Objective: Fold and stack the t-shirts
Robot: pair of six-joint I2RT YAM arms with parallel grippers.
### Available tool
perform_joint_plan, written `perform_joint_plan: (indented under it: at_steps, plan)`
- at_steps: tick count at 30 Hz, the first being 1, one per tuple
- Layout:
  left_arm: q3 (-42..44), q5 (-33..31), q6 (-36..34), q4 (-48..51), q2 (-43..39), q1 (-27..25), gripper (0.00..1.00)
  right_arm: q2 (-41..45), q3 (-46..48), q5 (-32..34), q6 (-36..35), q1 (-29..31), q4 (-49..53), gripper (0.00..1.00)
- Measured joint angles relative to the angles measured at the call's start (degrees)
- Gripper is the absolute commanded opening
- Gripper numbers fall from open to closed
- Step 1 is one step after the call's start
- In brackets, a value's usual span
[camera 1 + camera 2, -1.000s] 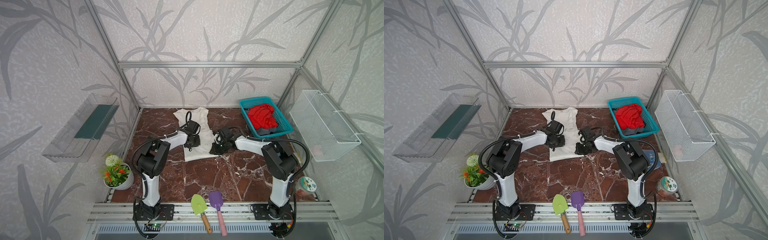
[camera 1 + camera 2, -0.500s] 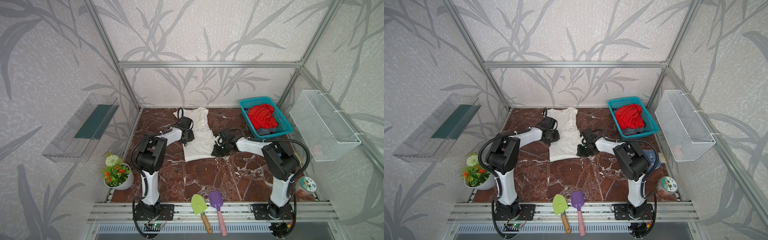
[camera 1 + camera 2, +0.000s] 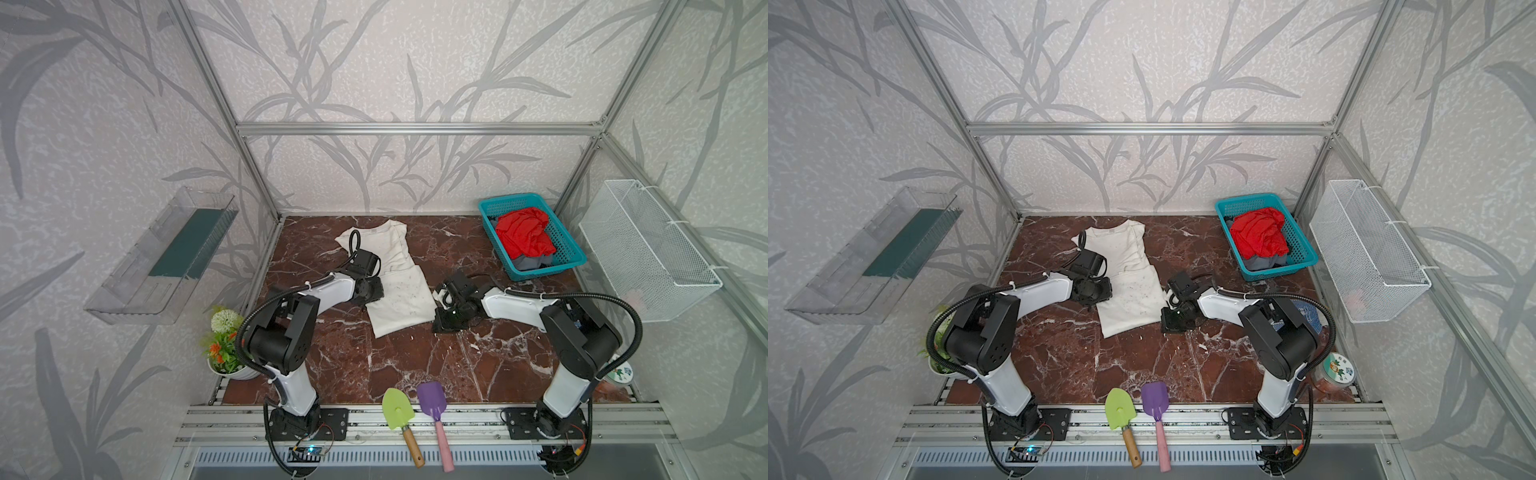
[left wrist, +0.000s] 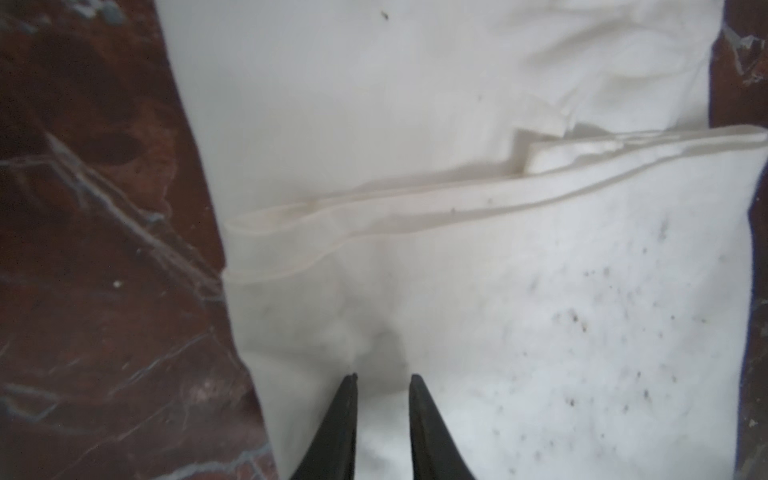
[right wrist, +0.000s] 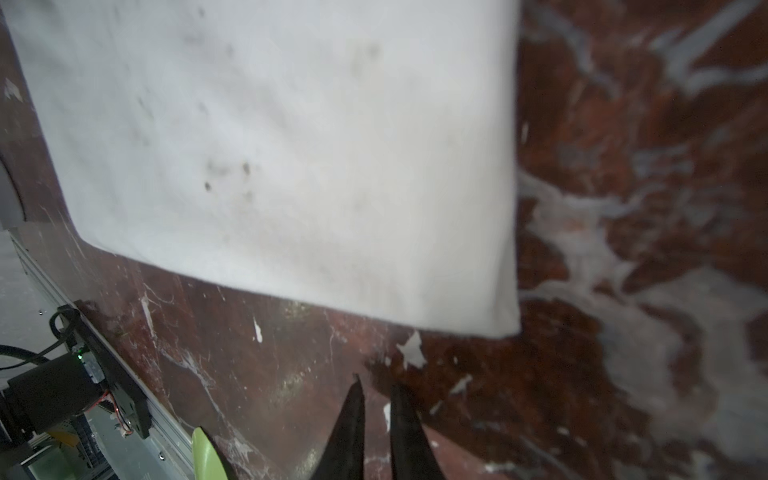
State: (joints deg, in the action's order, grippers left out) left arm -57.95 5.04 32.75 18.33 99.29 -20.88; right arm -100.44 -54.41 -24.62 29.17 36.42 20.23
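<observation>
Under the left hand [image 4: 382, 376] lies the cream-white t-shirt [image 3: 399, 291], spread flat on the counter [image 3: 415, 365] as a narrow strip with its lower part doubled over and the hem [image 4: 415, 208] running across just ahead of the fingertips. Laid so, it looks ready for 1 more fold into a compact packet. That hand is over the doubled layer near its side edge, though I cannot tell whether it touches. Its 2 fingers stand a narrow gap apart with only flat cloth showing between them, so it grasps nothing. Across the shirt, the right hand [image 5: 376, 382] sits low over bare counter just beside the cloth's near corner, nearly closed, empty and apart from the fabric. Well beyond the right hand, the red t-shirt [image 3: 523, 232] and the dark grey t-shirt [image 3: 530, 262] lie crumpled in the teal basket [image 3: 573, 253], probably kept there until this shirt is done, so no stack exists yet.
</observation>
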Motion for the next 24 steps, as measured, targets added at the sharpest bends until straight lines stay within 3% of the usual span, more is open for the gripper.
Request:
perform_joint_plan:
  at_steps: [5, 11, 14, 19, 20, 21, 24]
  plan:
    - [0.31, 0.68, -1.16, 1.55, -5.53, -0.17, 0.25, 3.91, -2.47, 1.49, -0.28, -0.28, 6.05, 0.17]
    - [0.15, 2.01, -0.81, 0.07, -5.64, -0.39, 0.36, -1.18, -19.23, 2.67, -3.65, -2.75, 9.16, 0.24]
    - [0.13, 2.54, -0.04, -1.29, -5.25, -0.39, 0.44, -5.16, -25.18, 2.56, -4.94, -3.78, 8.57, 0.46]
    - [0.13, 2.73, 2.08, -4.42, -5.22, -0.39, 0.69, -10.25, -28.13, 2.21, -6.36, -5.49, 7.04, 0.76]
    - [0.13, 2.97, 2.86, -5.44, -5.22, -0.39, 0.8, -10.93, -28.13, 2.1, -6.54, -5.88, 6.67, 0.84]
    - [0.13, 3.17, 3.21, -6.03, -5.22, -0.39, 0.91, -11.34, -28.13, 1.97, -6.27, -6.25, 6.34, 0.89]
    - [0.15, 4.07, 5.51, -8.63, -5.22, -0.39, 0.96, -11.74, -27.96, 1.4, -6.05, -7.76, 4.48, 0.96]
